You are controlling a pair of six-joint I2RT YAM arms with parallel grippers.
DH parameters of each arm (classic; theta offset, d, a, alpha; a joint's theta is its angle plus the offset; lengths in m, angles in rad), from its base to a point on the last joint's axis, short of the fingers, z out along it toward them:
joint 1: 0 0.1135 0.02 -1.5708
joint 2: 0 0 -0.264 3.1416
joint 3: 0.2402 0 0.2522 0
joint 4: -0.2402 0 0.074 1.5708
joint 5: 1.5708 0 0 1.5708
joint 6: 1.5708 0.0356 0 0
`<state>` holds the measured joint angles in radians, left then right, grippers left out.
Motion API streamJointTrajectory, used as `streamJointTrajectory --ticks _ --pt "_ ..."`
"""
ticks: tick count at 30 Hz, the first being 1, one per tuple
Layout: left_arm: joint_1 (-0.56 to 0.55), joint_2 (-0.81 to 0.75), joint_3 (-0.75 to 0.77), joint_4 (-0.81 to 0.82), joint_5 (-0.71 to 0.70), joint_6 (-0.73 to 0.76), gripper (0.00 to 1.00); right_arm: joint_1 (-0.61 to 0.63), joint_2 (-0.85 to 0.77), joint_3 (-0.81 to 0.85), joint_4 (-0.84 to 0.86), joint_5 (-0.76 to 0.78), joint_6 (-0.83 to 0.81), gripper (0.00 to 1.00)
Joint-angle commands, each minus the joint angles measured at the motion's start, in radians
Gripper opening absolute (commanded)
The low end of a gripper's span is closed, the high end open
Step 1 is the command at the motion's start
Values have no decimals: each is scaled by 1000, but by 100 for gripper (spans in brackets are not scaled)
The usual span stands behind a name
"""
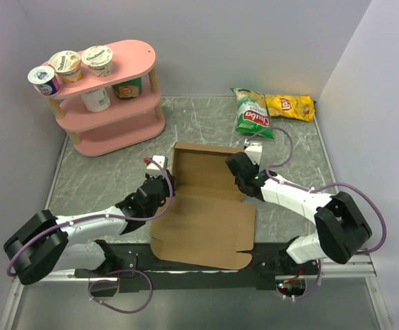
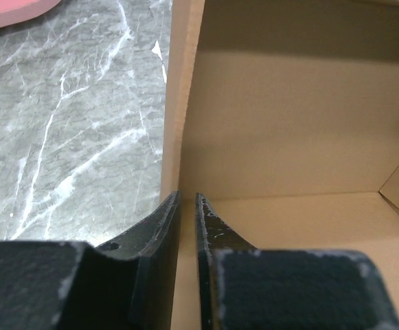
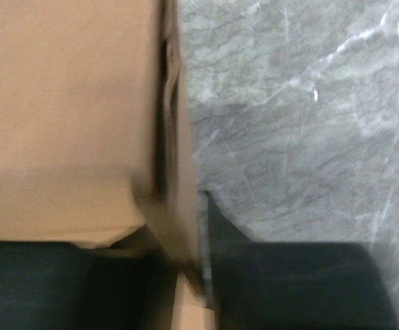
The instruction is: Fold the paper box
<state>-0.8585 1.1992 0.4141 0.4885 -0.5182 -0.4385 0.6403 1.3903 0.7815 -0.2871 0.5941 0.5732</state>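
The box (image 1: 202,220) lies mid-counter (image 1: 96,182) between the two arms. Its back wall (image 1: 204,157) stands upright and its broad front panel (image 1: 206,237) lies flat toward the arm bases.

The left gripper (image 2: 187,201) is clenched on the left wall (image 2: 182,103), one finger outside and one inside, with the card edge running into the narrow gap. The right gripper (image 1: 236,170) straddles the right wall (image 3: 182,137). That view is blurred, so I cannot tell whether it is pinching the card or has let go.

The box looks like thin brown cardboard: light, dry and stiff across each panel, but hinging freely at the scored creases. I judge that it will slide on the smooth counter if pushed from one side only, so opposing holds on both walls suit it.

The best grip is on a wall's top edge near a corner, pinched across the thickness. A hard squeeze or twist could dent or kink the card. Raised walls are likely to spring back until their tabs lock.
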Motion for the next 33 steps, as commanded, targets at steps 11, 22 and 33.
streamJointTrajectory --ticks 11,22,33 --pt "10 40 153 -182 -17 -43 26 -11 -250 -14 -50 -79 -65 92" --pt "68 -117 160 -232 141 -25 76 9 -483 -17 -147 -209 -239 98" --pt "128 -338 212 -389 347 -92 96 104 -541 106 -64 -268 -619 99"
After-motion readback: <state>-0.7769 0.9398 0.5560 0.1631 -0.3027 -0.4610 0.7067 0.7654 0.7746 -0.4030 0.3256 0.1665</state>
